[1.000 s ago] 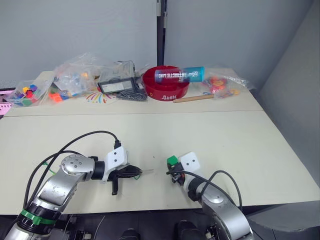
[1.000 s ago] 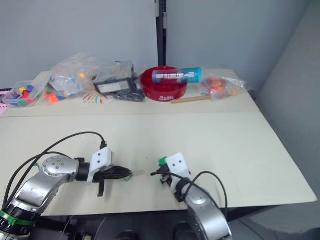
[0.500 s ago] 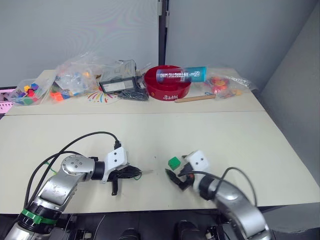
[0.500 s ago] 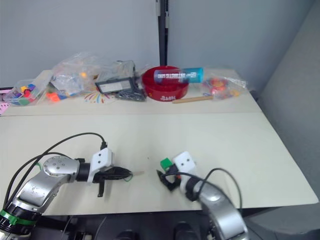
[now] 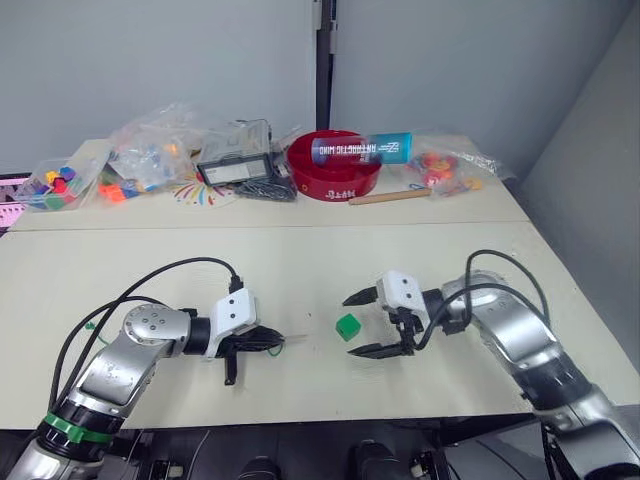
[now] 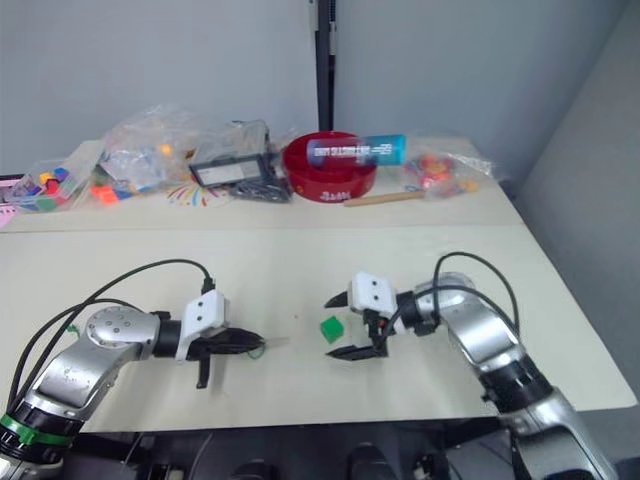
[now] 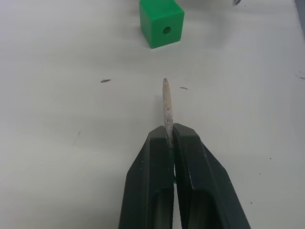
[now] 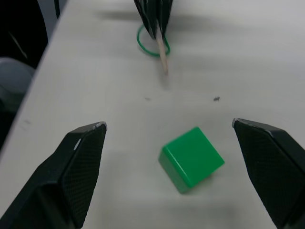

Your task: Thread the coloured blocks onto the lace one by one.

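A pale tabletop (image 5: 300, 260) seen from the robot's head, with both arms reaching in over its near edge; the left gripper (image 7: 167, 143) is pinched tight on the lace (image 7: 167, 107), so that the stiff pale tip sticks straight out beyond the two black fingers like a needle held ready, and a small loop of the green cord (image 8: 151, 45) trails on the table behind it; a single dark green block (image 5: 347, 327) sits alone on the table between the two arms, just ahead of the needle tip but apart from it, not touching it; in the left wrist view the block's round hole (image 7: 167, 30) faces toward the tip, and the block lies straight ahead on the line the tip points along; the right gripper (image 5: 375, 322) hovers just beside the block on its far side from the lace, its fingers spread wide with one to each side of the cube and gripping nothing, a stance that looks meant to steady or pick up the cube so the hole can be lined up with the tip; along the back of the table, well apart from the work, lie clear bags of toy pieces (image 5: 150, 155), a red bowl (image 5: 333, 170) with a blue tube (image 5: 360, 150) across it, and a wooden stick (image 5: 388, 197).
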